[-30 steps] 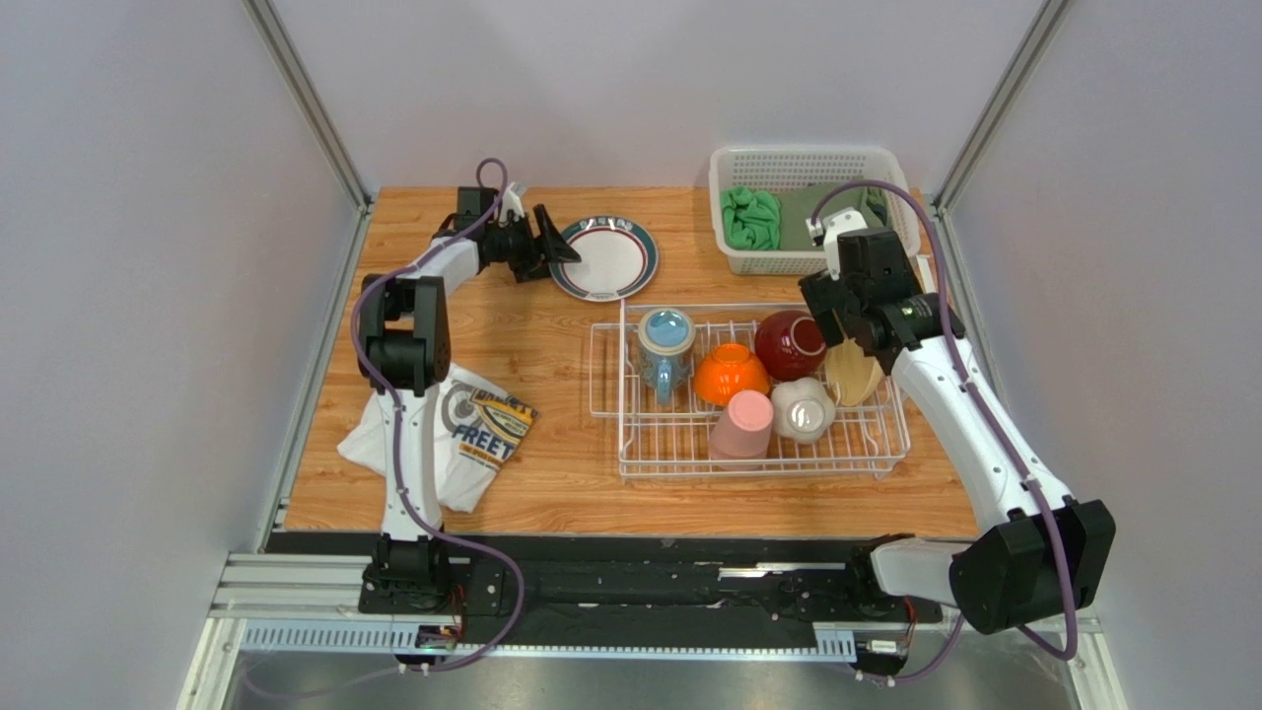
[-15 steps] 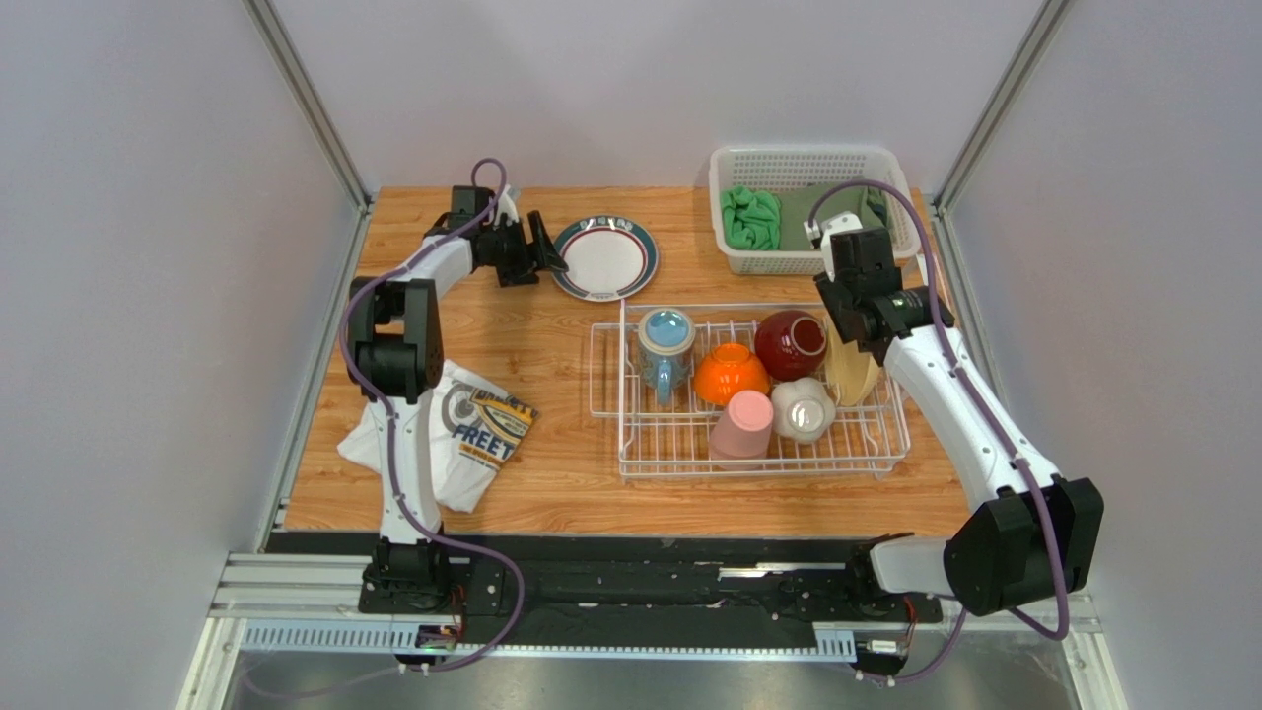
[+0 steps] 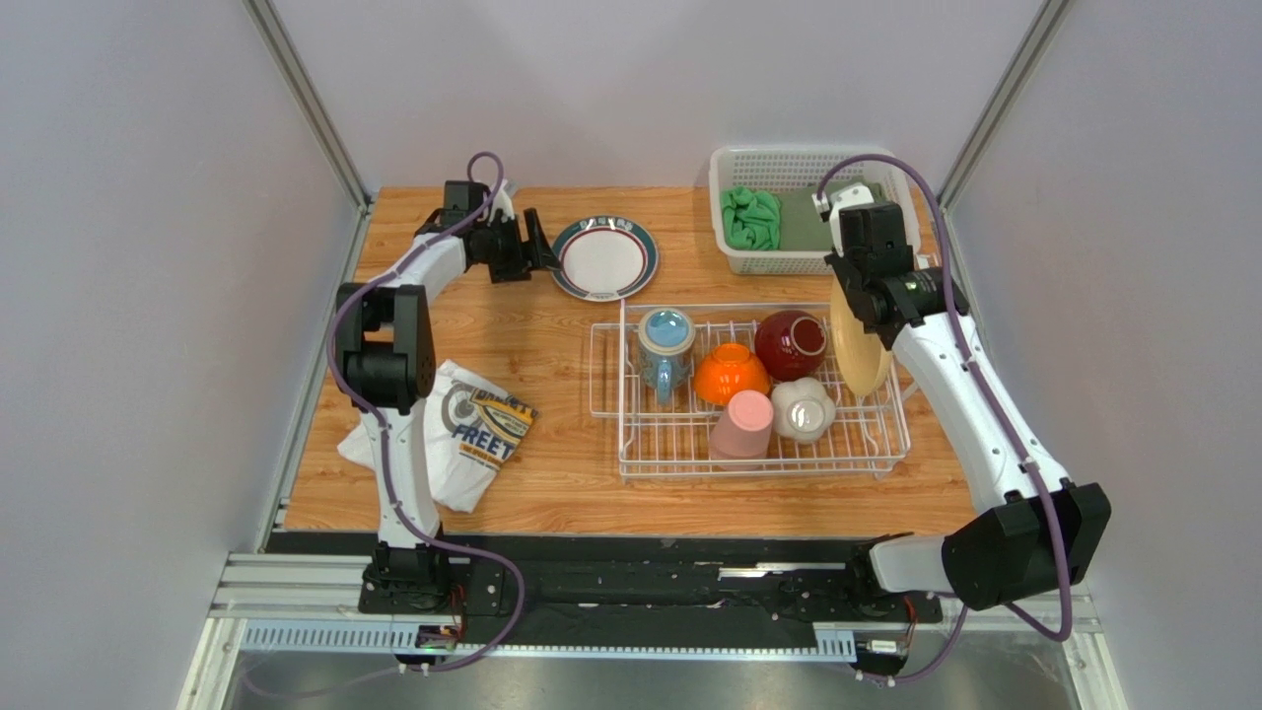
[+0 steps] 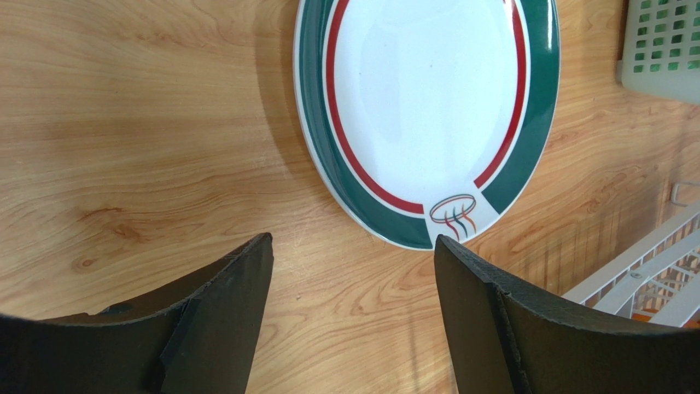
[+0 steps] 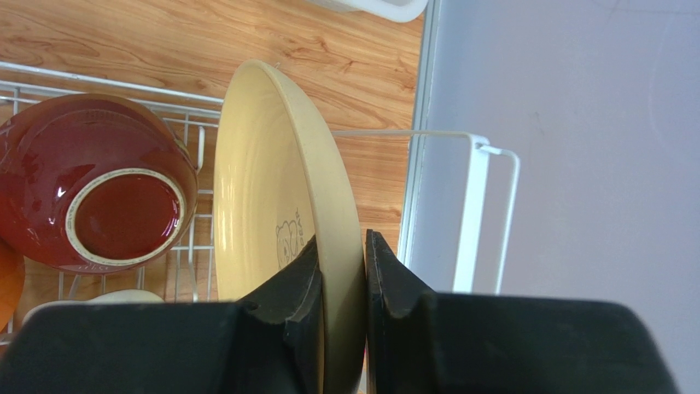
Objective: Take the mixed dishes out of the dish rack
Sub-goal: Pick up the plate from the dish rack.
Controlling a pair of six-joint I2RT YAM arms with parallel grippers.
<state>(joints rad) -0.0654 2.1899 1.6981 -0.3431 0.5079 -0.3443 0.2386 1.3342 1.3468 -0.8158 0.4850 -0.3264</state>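
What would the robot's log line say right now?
right gripper: shut on tan plate, upright at dish rack | left gripper: open, near striped plate

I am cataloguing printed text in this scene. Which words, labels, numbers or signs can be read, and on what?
"FREE": on the white T-shirt; further letters are too small to read.
Green-rimmed plate: a small emblem only, no words.
Tan plate: a faint printed mark, not readable.

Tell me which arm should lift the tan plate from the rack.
Right. The right gripper is shut on the tan plate at the dish rack; the left gripper is open beside the green-rimmed plate.
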